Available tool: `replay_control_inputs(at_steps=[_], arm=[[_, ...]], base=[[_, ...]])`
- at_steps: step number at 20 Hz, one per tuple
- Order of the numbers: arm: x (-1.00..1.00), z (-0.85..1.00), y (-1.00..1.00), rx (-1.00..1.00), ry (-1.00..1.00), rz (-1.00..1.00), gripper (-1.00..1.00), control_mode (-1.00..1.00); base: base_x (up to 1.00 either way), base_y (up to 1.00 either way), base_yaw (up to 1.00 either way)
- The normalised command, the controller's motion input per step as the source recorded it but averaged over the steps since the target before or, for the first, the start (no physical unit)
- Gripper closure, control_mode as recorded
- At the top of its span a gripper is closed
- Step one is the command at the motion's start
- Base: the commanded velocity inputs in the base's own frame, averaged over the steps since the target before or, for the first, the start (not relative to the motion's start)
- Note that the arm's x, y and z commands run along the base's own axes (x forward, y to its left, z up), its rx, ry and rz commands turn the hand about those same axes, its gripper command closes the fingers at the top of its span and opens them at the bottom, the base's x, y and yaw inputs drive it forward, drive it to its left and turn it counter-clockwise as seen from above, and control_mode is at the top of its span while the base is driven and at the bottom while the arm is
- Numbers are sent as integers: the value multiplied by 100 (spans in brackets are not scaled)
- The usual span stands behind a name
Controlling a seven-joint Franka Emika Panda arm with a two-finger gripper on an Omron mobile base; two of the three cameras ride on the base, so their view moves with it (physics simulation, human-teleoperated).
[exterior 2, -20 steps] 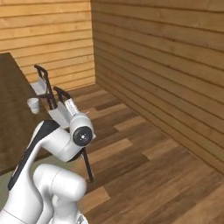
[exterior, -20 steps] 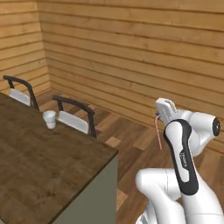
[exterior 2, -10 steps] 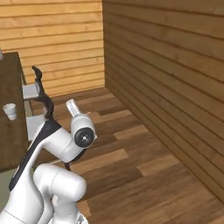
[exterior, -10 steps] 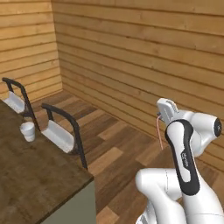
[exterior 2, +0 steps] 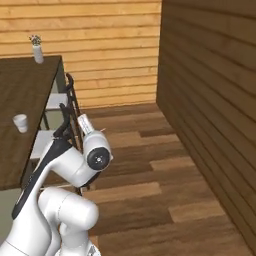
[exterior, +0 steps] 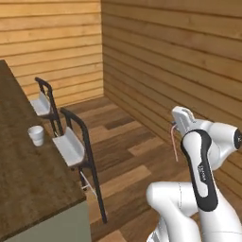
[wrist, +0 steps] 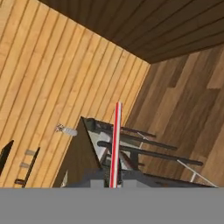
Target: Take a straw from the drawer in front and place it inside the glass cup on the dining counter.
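The straw (wrist: 115, 144) stood pinched between the gripper's (wrist: 114, 183) closed fingers, rising straight up the hand view, with its thin pink length also beside the hand in the left base view, while the glass cup (exterior: 36, 135) sat upright on the dining counter (exterior: 23, 179) near two dark chairs (exterior: 75, 149), nothing discernible inside it.

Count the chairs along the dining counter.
2. A near chair stands beside the glass cup, and a far chair sits closer to the back wall. The dining counter may hide more.
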Motion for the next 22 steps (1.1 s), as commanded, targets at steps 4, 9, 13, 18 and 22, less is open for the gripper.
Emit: replay_control_inputs(at_steps=[4,9,13,18,22], arm=[[0,0,0,0,0,0,100,100],[0,0,0,0,0,0,100,100],[0,0,0,0,0,0,100,100],[0,0,0,0,0,0,100,100],[0,0,0,0,0,0,100,100]], base=[[54,-13,56],[64,-6,51],[51,-5,48],[48,-54,39],[52,-30,38]])
